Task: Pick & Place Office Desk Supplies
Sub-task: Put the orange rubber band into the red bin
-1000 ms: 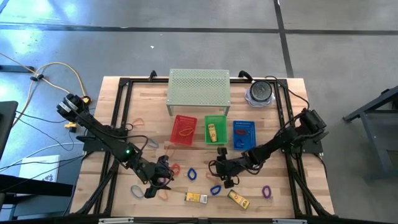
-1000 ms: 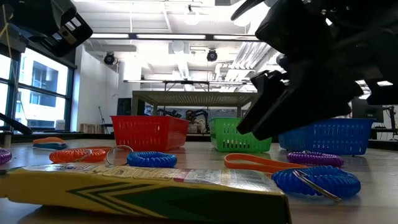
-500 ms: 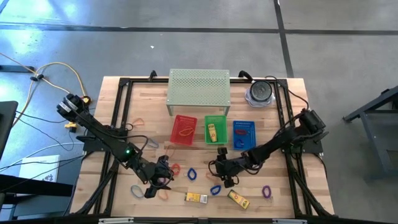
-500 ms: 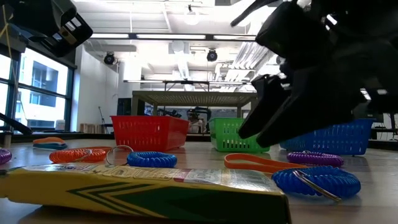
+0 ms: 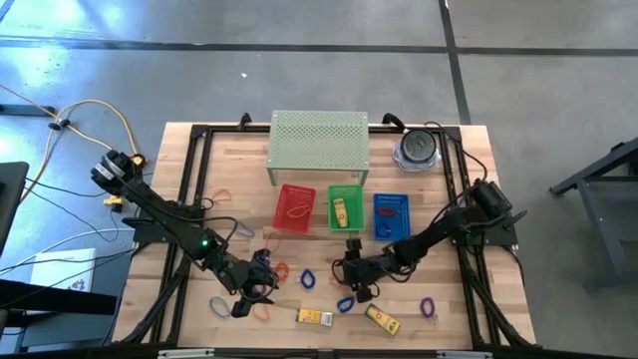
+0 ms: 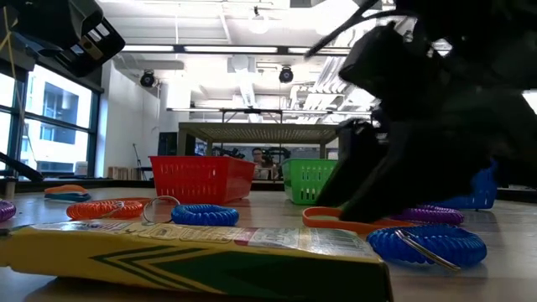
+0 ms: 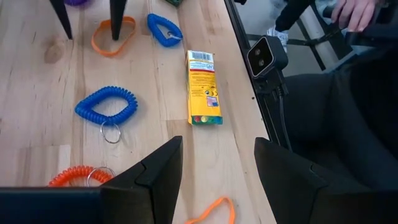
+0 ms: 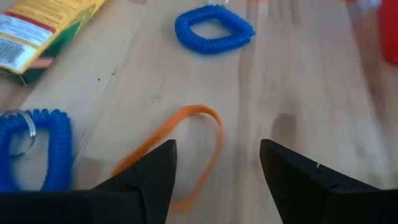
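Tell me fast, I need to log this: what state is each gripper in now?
Left gripper: open, holding nothing.
Right gripper: open, fingers low over the orange band, not gripping it.

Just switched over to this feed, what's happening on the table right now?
The right pincer is open and low over an orange band on the table's near half, seemingly about to pick it up. The left pincer hangs open above the wood with nothing in it, near a yellow box and a blue coil loop. Red, green and blue baskets wait mid-table; more loops and boxes still lie loose.
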Available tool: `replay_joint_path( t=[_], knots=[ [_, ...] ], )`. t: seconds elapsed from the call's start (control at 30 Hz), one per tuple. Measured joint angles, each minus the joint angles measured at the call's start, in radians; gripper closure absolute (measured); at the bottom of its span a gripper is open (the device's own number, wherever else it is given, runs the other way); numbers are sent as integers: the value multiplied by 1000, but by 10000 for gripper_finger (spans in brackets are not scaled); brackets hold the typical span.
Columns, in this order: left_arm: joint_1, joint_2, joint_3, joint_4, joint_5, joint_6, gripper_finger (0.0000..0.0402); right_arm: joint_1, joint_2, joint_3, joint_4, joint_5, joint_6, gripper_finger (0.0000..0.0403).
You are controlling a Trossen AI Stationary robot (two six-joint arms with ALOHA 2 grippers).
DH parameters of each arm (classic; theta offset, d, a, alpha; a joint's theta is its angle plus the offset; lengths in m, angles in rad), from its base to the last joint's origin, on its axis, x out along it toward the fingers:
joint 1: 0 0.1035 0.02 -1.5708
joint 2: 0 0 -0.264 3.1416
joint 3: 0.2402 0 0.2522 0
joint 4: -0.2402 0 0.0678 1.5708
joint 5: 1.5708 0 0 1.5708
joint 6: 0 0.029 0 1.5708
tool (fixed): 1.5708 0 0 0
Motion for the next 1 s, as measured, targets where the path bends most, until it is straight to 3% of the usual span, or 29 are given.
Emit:
replay_joint_path(
  t=[0.37,1.0],
  knots=[
    [0,0,0,2,7,0,209,-18,72,66,-6,-61,13,202],
    [0,0,0,2,7,0,209,-25,74,66,-70,-85,116,396]
  ],
)
